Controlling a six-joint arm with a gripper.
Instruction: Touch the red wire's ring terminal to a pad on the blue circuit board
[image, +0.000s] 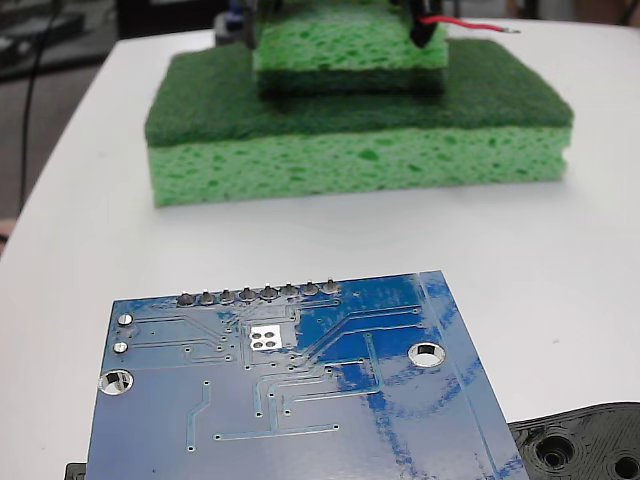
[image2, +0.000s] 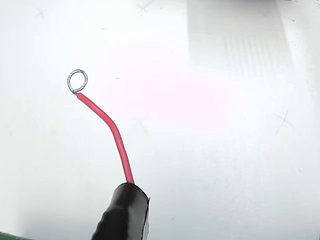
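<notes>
The white table (image: 600, 250) carries two stacked green sponges (image: 360, 150) between the arm and the near blue circuit board (image: 290, 400); a black perforated plate (image: 585, 445) touches its corner. The red wire (image2: 112, 132) and ring terminal (image2: 77, 81) hang over bare table, far behind the board. Jaws' state: cannot tell. No readable writing.

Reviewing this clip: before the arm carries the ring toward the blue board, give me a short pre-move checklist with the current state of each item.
1. Red wire seated in its black holder: ok, it emerges from the sleeve, bent but intact.
2. Ring intact and bare: ok, a closed silvery loop at the wire's end.
3. Ring clear of surfaces: ok, the wrist view shows only white table beneath it.
4. Board pads exposed: ok, the solder row along its far edge is uncovered.
5. Path to the board: not ok yet, the stacked green sponges lie between wire and board in the fixed view.
6. Gripper fingers: cannot tell, they are not visible.
</notes>
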